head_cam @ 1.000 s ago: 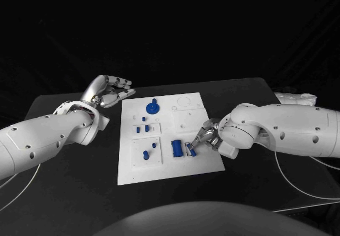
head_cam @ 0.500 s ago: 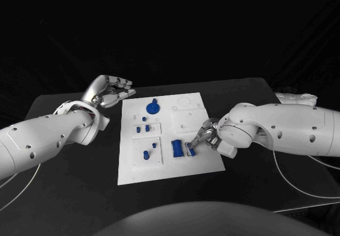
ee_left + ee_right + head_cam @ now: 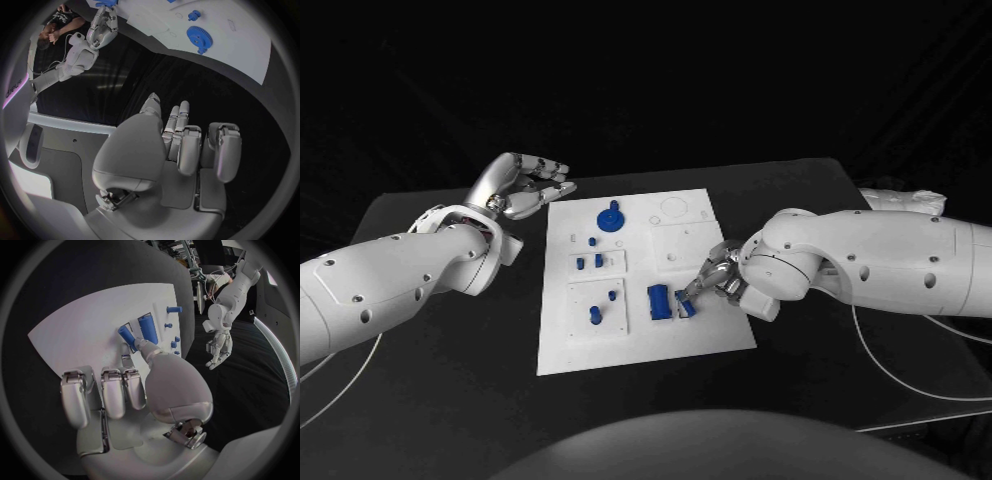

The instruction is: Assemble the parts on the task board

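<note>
The white task board (image 3: 711, 335) lies mid-table. On it I see a blue gear (image 3: 610, 219), small blue pegs (image 3: 599, 261), a blue piece (image 3: 594, 314) and an upright blue block (image 3: 659, 301). Just right of that block, my right hand (image 3: 714, 277) pinches a small blue part (image 3: 685, 304) between thumb and a finger, low over the board. In the right wrist view the part (image 3: 125, 333) stands beside the block (image 3: 148, 328), with the other fingers (image 3: 112, 390) curled. My left hand (image 3: 525, 184) hovers off the board's far left corner, fingers (image 3: 187, 145) curled in and holding nothing.
A crumpled white object (image 3: 906, 200) lies at the table's far right edge. A thin white cable (image 3: 913, 395) runs across the table under my right arm. The board's near edge (image 3: 639, 345) is bare. The left forearm (image 3: 387, 285) spans the table's left side.
My right hand has edged slightly left with the small blue part, closer to the blue block. The left arm has stayed still.
</note>
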Action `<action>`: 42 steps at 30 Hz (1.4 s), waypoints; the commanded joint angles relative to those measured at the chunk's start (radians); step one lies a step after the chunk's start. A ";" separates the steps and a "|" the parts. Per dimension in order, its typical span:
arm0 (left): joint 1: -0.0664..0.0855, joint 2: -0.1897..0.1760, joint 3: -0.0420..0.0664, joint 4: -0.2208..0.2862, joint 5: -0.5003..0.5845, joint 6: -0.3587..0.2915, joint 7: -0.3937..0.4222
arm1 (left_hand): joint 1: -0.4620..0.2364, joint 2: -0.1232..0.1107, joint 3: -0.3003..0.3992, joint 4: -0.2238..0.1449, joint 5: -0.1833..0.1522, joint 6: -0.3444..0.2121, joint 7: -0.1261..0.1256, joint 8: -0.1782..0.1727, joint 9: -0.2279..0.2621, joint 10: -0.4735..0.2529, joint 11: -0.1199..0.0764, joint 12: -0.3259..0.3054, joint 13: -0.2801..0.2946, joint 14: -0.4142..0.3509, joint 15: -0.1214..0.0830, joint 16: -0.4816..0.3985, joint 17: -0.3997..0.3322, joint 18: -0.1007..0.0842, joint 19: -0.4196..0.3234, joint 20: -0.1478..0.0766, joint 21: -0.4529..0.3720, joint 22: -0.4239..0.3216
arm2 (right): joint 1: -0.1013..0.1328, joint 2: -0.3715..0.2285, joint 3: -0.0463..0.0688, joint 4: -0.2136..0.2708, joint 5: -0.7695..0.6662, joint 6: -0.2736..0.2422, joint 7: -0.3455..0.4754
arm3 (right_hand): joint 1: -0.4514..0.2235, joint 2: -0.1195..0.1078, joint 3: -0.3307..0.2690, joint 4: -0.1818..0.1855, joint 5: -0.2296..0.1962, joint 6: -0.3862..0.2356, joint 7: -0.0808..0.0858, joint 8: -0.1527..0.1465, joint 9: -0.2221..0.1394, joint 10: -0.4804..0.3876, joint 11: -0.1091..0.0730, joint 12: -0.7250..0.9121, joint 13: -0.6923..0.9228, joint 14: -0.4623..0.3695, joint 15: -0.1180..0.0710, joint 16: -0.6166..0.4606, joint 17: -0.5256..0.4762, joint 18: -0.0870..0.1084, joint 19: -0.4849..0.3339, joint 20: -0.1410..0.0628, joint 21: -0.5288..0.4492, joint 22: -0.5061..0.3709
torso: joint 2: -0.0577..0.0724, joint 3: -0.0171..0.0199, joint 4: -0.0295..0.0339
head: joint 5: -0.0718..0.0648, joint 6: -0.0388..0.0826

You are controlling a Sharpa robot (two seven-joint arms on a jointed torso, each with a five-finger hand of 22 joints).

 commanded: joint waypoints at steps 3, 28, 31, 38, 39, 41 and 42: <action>0.001 0.002 0.001 0.001 -0.005 0.012 0.003 | 0.003 0.006 -0.005 0.002 0.005 0.004 -0.002 -0.001 0.000 0.001 -0.005 0.001 0.000 0.060 -0.004 -0.005 0.139 -0.007 0.105 -0.009 0.002 0.263 | -0.001 0.003 0.000 0.000 -0.009 0.032 -0.012 | -0.028 -0.015 -0.028 0.007 -0.028 -0.038 0.015 -0.016 -0.013 0.105 0.020 0.003 0.262 0.104 0.013 0.004 0.263 -0.007 0.105 0.004 0.004 0.263 | 0.000 -0.0005 0.0000 | 0.001 0.000; 0.001 0.002 0.001 -0.002 -0.005 0.014 0.003 | 0.006 0.008 -0.005 0.002 0.005 0.005 -0.002 -0.002 0.000 0.001 -0.005 0.001 0.000 0.060 -0.004 -0.005 0.139 -0.007 0.105 -0.009 0.002 0.263 | 0.002 -0.061 0.000 0.071 -0.278 0.054 -0.020 | -0.083 0.014 -0.146 0.082 -0.246 0.074 -0.070 0.230 0.172 0.105 -0.058 0.003 0.262 0.104 -0.043 0.004 0.263 -0.007 0.105 -0.036 0.004 0.263 | 0.000 0.0004 -0.0009 | 0.000 0.000; 0.001 0.001 0.001 -0.002 -0.005 0.014 0.003 | 0.006 0.008 -0.005 0.002 0.005 0.005 -0.002 -0.002 0.000 0.001 -0.005 0.001 0.000 0.060 -0.004 -0.005 0.139 -0.007 0.105 -0.009 0.002 0.263 | 0.003 -0.080 0.000 0.092 -0.315 0.103 -0.032 | -0.088 0.019 -0.191 0.109 -0.255 0.048 -0.093 0.339 0.302 0.105 -0.076 0.003 0.262 0.104 -0.060 0.004 0.263 -0.007 0.105 -0.057 0.004 0.263 | 0.000 0.0005 -0.0008 | -0.002 0.000; 0.001 0.000 0.001 -0.002 -0.006 0.014 0.002 | 0.006 0.008 -0.005 0.002 0.005 0.005 -0.002 -0.002 0.000 0.001 -0.005 0.001 0.000 0.060 -0.004 -0.005 0.139 -0.007 0.105 -0.009 0.002 0.263 | 0.003 -0.103 0.000 0.127 -0.344 0.184 -0.047 | -0.070 0.050 -0.251 0.153 -0.257 -0.010 -0.114 0.479 0.496 0.105 -0.094 0.003 0.262 0.104 -0.078 0.004 0.263 -0.007 0.105 -0.078 0.004 0.263 | 0.000 0.0002 -0.0007 | -0.004 0.000; 0.000 0.000 0.001 -0.003 -0.006 0.015 0.002 | 0.006 0.008 -0.005 0.002 0.005 0.005 -0.002 -0.002 0.000 0.001 -0.005 0.001 0.000 0.060 -0.004 -0.005 0.139 -0.007 0.105 -0.009 0.002 0.263 | 0.003 -0.103 0.000 0.127 -0.344 0.189 -0.048 | -0.068 0.051 -0.255 0.156 -0.257 -0.014 -0.114 0.484 0.506 0.105 -0.095 0.003 0.262 0.104 -0.078 0.004 0.263 -0.007 0.105 -0.079 0.004 0.263 | 0.000 -0.0001 -0.0008 | -0.004 0.000; 0.000 0.001 0.001 -0.003 -0.006 0.016 0.001 | 0.006 0.008 -0.005 0.002 0.005 0.005 -0.002 -0.002 0.000 0.001 -0.005 0.001 0.000 0.060 -0.004 -0.005 0.139 -0.007 0.105 -0.009 0.002 0.263 | 0.003 -0.100 0.000 0.126 -0.346 0.200 -0.049 | -0.067 0.056 -0.259 0.160 -0.257 -0.018 -0.115 0.489 0.518 0.105 -0.095 0.003 0.262 0.104 -0.079 0.004 0.263 -0.007 0.105 -0.080 0.004 0.263 | 0.000 0.0000 -0.0010 | -0.004 0.000; 0.000 0.001 0.001 -0.003 -0.006 0.017 0.001 | 0.006 0.008 -0.005 0.002 0.005 0.005 -0.002 -0.002 0.000 0.001 -0.005 0.001 0.000 0.060 -0.004 -0.005 0.139 -0.007 0.105 -0.009 0.002 0.263 | 0.003 -0.098 0.000 0.125 -0.346 0.204 -0.049 | -0.066 0.058 -0.260 0.161 -0.257 -0.019 -0.115 0.491 0.521 0.105 -0.095 0.003 0.262 0.104 -0.080 0.004 0.263 -0.007 0.105 -0.080 0.004 0.263 | 0.000 -0.0001 -0.0003 | -0.005 0.000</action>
